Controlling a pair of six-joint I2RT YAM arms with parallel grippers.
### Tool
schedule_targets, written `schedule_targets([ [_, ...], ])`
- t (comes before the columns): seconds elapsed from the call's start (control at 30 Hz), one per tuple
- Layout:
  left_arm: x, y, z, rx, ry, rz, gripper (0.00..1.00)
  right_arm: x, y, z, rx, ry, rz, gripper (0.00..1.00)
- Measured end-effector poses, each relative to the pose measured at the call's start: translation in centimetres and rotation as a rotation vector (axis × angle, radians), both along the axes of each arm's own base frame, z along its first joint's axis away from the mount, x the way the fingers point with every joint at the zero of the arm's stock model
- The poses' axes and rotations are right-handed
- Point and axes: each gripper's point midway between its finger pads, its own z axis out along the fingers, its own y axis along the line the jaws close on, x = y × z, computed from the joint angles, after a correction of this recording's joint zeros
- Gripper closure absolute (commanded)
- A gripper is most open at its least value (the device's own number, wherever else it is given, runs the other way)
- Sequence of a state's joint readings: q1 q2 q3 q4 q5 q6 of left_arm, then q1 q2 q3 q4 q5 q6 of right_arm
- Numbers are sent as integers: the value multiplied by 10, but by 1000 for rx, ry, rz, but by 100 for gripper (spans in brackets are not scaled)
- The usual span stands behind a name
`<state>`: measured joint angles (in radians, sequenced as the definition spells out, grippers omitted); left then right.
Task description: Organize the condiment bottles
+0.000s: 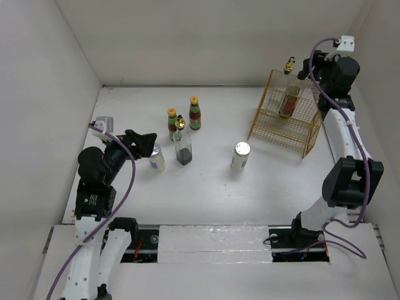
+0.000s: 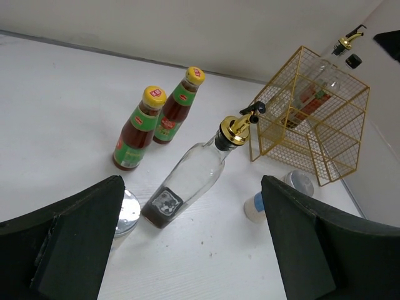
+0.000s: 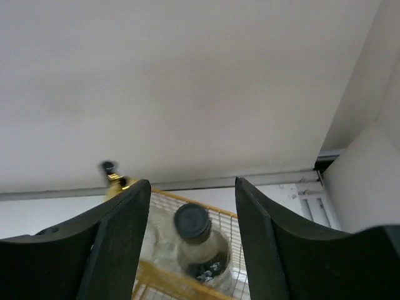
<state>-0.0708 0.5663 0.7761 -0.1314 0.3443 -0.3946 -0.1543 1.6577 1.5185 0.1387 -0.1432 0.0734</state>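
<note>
Our right gripper (image 1: 306,67) hangs high over the back of the yellow wire rack (image 1: 281,134), jaws parted and empty as far as the overhead view shows. The black-capped bottle (image 1: 289,101) stands in the rack just below it, and a gold-spouted bottle (image 1: 289,64) rises just off its fingertips. Our left gripper (image 1: 149,144) is spread wide and holds nothing, with a white shaker (image 1: 156,158) just in front of it.

From the left wrist, the glass bottle of dark sauce (image 2: 181,181) stands straight ahead between our fingers (image 2: 81,237). The two red-sauce bottles (image 2: 140,128) are beyond it to the left, and a second shaker (image 2: 275,197) is near the right finger. We judge that a careless forward reach could clip the tall glass bottle and tip it into the red pair.

From the right wrist, the black cap sits below and between our fingers with a gap on either side, so it is free. The gold spout lies beyond the left finger. Pulling away sideways could catch the cap, the spout or the rack's wire and tip a bottle. We cannot tell how firmly the gold-spouted bottle is seated.
</note>
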Motion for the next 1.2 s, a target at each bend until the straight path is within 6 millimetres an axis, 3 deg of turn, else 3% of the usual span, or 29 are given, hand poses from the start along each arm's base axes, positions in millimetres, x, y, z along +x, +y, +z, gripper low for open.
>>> schedule_targets([
  [0.1,0,0,-1,0,2,0,29,-36,13,48,-6,-111,12,84],
  [0.13,0,0,0,-1,2,0,51,-51,24,64,-13,-156,30,100],
  [0.2,0,0,0,-4,4,2,71,-84,60,87,-18,-250,107,100],
  [0.3,0,0,0,0,2,-1,93,-124,146,94,-15,-336,347,100],
  [0.33,0,0,-1,-1,3,-1,93,-133,171,87,-14,-341,423,94],
  [0.37,0,0,-1,3,1,0,93,-142,202,75,-13,-330,514,71],
  [0.4,0,0,-1,4,1,0,91,-150,230,59,-15,-308,590,57],
  [0.43,0,0,-1,4,1,0,77,-157,255,38,-27,-272,659,43],
  [0.5,1,1,-1,9,-1,1,66,-175,302,-4,-60,-189,791,22],
  [0.57,1,1,-1,6,1,3,54,-196,337,-37,-109,-125,895,12],
  [0.63,1,1,-1,6,3,3,49,-217,360,-53,-157,-104,980,8],
  [0.8,2,1,-3,5,9,3,47,-242,403,-58,-239,-145,1106,6],
  [0.97,2,0,-2,4,8,-1,47,-228,444,-74,-285,-124,1143,6],
  [1.2,1,0,-2,4,6,-3,47,-194,464,-89,-314,-101,1087,11],
])
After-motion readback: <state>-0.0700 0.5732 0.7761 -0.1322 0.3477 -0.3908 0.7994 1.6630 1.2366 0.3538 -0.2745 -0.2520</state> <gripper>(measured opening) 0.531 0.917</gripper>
